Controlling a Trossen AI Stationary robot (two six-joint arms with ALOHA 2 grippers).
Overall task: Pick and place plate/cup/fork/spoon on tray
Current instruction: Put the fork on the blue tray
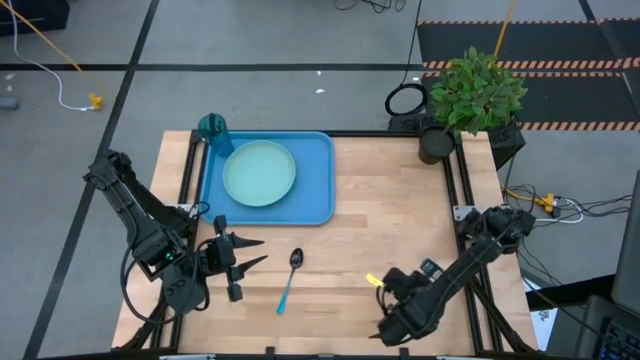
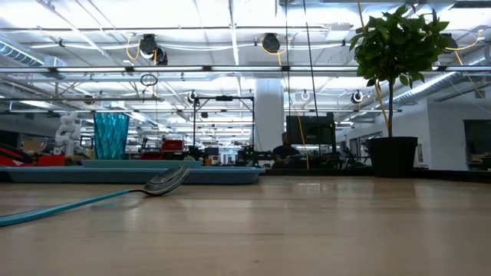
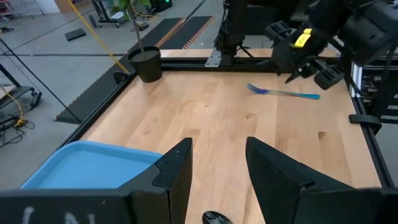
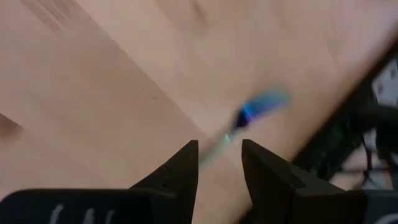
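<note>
The left gripper (image 1: pixel 250 253) was held released, its 2 fingers spread, just left of the spoon (image 1: pixel 290 277) on the table (image 1: pixel 400 210). The plate (image 1: pixel 259 173) and the cup (image 1: pixel 213 128) were set on the tray (image 1: pixel 316 190). The right gripper (image 4: pixel 220 163) was parted over the fork (image 3: pixel 284 93).

I see table (image 1: pixel 390 240) pale smooth wood | tray (image 1: pixel 318 180) blue plastic | cup (image 2: pixel 112 135) translucent | spoon (image 2: pixel 165 182) bowl glossy

Open-plan lab: ceiling pipes (image 2: pixel 230 69), rows of workbenches.
</note>
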